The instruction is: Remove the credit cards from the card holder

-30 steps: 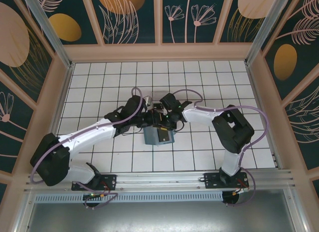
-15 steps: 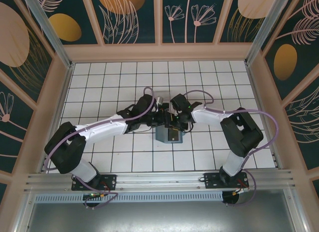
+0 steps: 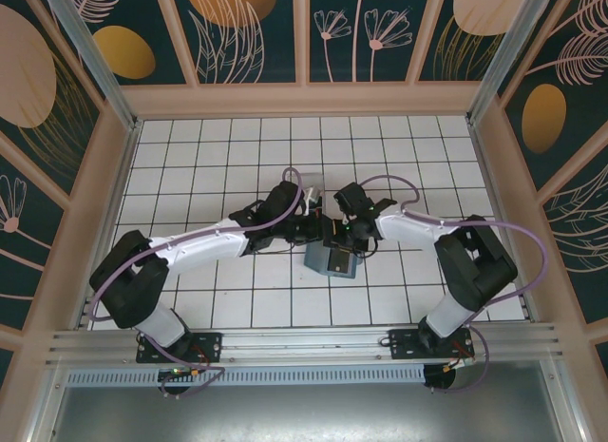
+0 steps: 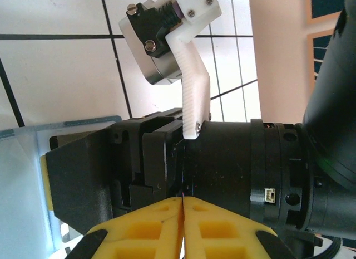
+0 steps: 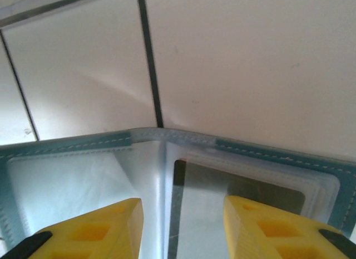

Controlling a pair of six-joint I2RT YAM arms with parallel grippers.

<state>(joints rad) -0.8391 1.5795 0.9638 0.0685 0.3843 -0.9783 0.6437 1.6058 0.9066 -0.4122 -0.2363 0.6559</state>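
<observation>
Top view: teal card holder (image 3: 331, 262) lay open near the middle of the white tiled worktop (image 3: 209, 176) | Right wrist view: right gripper (image 5: 181, 206) was half open over the card holder, holding nothing; a dark card (image 5: 239, 195) sat in its clear pocket | Left wrist view: left gripper (image 4: 182, 200) was closed tight, yellow fingers touching.

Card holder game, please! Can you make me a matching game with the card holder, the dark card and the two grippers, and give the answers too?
Things:
1. left gripper
2. right gripper
3. card holder
4. dark card

States:
A. spread open, teal edge
B. yellow fingers apart
C. inside a clear pocket
D. yellow fingers pressed together

Pairs: 1-D, 2-B, 3-A, 4-C
</observation>
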